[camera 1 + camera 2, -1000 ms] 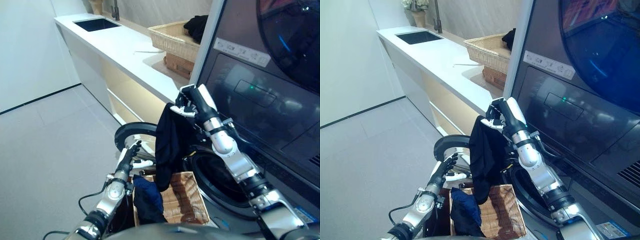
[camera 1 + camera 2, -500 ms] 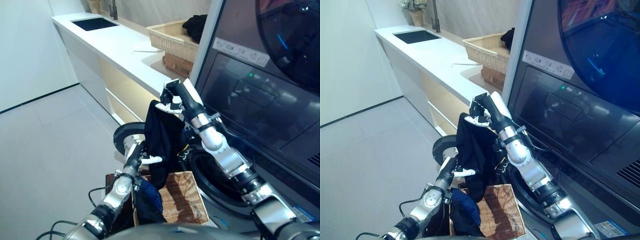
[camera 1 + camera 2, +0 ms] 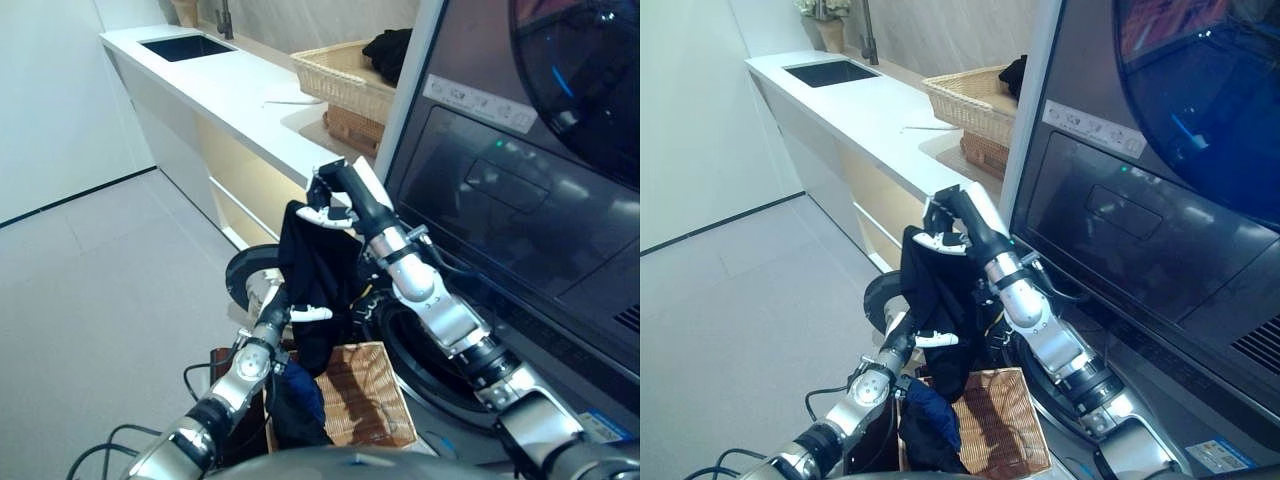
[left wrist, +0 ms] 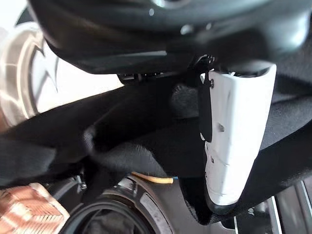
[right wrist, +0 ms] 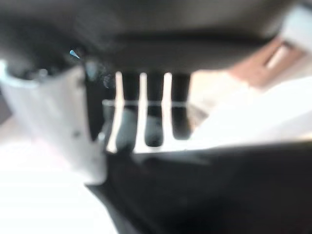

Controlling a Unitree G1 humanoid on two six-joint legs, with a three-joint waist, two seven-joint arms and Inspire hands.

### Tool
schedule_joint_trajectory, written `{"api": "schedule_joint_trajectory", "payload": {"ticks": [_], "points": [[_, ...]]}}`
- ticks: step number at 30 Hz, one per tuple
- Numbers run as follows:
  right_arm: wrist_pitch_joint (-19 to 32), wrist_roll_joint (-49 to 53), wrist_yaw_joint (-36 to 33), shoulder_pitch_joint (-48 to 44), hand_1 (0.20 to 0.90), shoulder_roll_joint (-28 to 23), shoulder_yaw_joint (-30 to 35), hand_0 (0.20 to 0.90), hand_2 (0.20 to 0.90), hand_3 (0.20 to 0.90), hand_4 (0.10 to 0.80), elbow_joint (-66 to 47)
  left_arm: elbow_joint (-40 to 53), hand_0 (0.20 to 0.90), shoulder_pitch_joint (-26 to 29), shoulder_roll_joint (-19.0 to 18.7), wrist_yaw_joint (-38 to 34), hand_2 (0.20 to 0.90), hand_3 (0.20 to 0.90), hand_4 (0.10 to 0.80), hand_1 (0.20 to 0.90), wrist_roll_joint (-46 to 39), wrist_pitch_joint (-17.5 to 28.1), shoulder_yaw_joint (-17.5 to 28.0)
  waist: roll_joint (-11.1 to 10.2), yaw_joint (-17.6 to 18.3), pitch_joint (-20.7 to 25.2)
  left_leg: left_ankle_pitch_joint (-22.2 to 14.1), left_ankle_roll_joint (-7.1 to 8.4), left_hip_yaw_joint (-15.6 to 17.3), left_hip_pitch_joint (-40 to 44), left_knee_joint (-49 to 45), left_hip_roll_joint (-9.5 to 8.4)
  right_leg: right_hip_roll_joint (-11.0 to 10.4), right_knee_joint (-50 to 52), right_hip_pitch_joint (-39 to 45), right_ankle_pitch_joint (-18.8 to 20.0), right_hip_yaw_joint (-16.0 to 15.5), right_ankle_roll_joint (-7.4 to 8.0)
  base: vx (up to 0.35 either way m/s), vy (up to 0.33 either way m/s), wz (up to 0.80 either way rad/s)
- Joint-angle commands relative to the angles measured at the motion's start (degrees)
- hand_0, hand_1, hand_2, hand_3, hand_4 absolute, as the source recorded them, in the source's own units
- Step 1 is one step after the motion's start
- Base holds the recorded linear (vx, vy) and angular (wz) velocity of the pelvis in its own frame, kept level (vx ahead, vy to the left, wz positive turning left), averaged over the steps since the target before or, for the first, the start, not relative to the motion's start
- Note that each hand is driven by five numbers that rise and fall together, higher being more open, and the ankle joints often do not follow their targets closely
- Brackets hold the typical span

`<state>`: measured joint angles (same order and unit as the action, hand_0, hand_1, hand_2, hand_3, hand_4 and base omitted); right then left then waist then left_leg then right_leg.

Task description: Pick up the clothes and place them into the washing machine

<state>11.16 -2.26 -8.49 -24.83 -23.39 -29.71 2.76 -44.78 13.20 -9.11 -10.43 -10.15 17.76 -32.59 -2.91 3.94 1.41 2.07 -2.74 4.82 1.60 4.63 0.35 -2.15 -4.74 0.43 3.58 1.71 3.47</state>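
The right hand (image 3: 340, 200) pinches the top of the black cloth (image 3: 315, 280), which hangs above the round washer hole (image 3: 430, 350). The left hand (image 3: 285, 310) is open beside its lower part. Both should push the cloth low into the hole, then let go.

White counter (image 3: 240, 95) with sink (image 3: 187, 47), faucet (image 3: 226, 17); wicker basket (image 3: 345, 80) at near end.

Right hand (image 5: 156, 44) filling the top, dark fingers (image 5: 155, 109) hanging down in a row, white-covered thumb (image 5: 73, 122) off to one side. Black cloth (image 5: 209, 190) bunched underneath, touching the thumb. Pale blurry background, can't make out more.
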Motion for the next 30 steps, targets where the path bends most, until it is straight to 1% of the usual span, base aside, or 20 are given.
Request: {"api": "schedule_joint_trajectory", "payload": {"ticks": [1, 5, 10, 17, 18, 19, 30], "points": [[4.98, 3.34, -0.8, -9.76, 0.2, 4.71, 4.17, 0.2, 0.2, 0.2, 0.3, -4.99, -1.73, 0.9, 9.79, 4.46, -0.7, 0.9, 0.9, 0.8, 0.9, -2.78, 4.75, -1.69, -1.75, -1.14, 6.27, -4.7, 2.78, 1.74, 2.44, 0.37, -1.15, 0.91, 2.16, -0.71, -1.48, -1.16, 0.22, -0.016, -0.004, -0.04], [4.61, 3.47, -0.21, -9.35, 0.2, 4.59, 3.72, 0.2, 0.2, 0.2, 0.3, -5.81, -0.14, 0.9, 9.56, 5.24, 0.8, 0.9, 0.9, 0.8, 0.9, -5.93, 4.9, -1.89, -1.67, -1.14, 6.11, -4.63, 2.68, 1.84, 2.41, 0.37, -1.12, 0.88, 2.2, -0.75, -1.44, -1.08, 0.22, 0.0, 0.0, 0.0], [4.56, 3.43, -0.47, -9.81, 0.2, 5.5, 3.01, 0.2, 0.2, 0.2, 0.3, -5.64, 0.84, 0.9, 9.85, 5.94, 0.97, 0.9, 0.9, 0.8, 0.9, -6.36, 4.86, -2.65, -1.62, -1.32, 5.91, -4.57, 2.63, 1.9, 2.2, 0.37, -1.08, 0.9, 2.09, -0.87, -1.37, -1.01, 0.24, 0.0, 0.0, 0.0], [4.34, 3.09, -0.45, -9.39, 0.2, 4.95, 3.89, 0.2, 0.2, 0.2, 0.3, -6.02, 0.95, 0.9, 9.89, 5.3, 1.49, 0.9, 0.9, 0.8, 0.9, -6.8, 4.56, -1.57, -1.56, -1.27, 5.61, -4.51, 2.55, 1.97, 2.17, 0.37, -1.11, 0.81, 2.06, -0.88, -1.27, -0.89, 0.25, 0.0, 0.0, 0.0], [4.39, 3.26, -0.4, -9.12, 0.2, 4.95, 4.1, 0.2, 0.2, 0.2, 0.3, -6.03, 0.78, 0.609, 9.81, 5.18, 1.5, 0.609, 0.609, 0.592, 0.609, -6.78, 4.57, -1.35, -1.52, -1.28, 5.68, -4.55, 2.54, 1.97, 2.22, 0.37, -1.1, 0.79, 2.03, -0.81, -1.3, -0.92, 0.27, 0.0, 0.0, 0.0], [4.44, 3.38, -0.35, -8.86, 0.2, 5.01, 4.31, 0.2, 0.2, 0.2, 0.3, -6.13, 0.69, 0.2, 9.71, 5.12, 1.59, 0.2, 0.2, 0.3, 0.2, -6.79, 4.63, -1.12, -1.49, -1.28, 5.76, -4.56, 2.53, 1.96, 2.23, 0.37, -1.11, 0.77, 2.01, -0.78, -1.31, -0.92, 0.27, 0.0, 0.0, 0.0], [4.89, 3.13, -0.06, -8.06, 0.2, 5.18, 4.96, 0.2, 0.2, 0.2, 0.3, -6.33, -0.18, 0.2, 9.72, 4.93, 1.54, 0.2, 0.2, 0.3, 0.2, -6.73, 4.81, -0.09, -1.17, -1.26, 5.67, -4.6, 2.48, 2.0, 2.13, 0.37, -1.24, 0.7, 1.99, -0.91, -1.27, -0.87, 0.34, 0.0, 0.0, 0.0]]}}
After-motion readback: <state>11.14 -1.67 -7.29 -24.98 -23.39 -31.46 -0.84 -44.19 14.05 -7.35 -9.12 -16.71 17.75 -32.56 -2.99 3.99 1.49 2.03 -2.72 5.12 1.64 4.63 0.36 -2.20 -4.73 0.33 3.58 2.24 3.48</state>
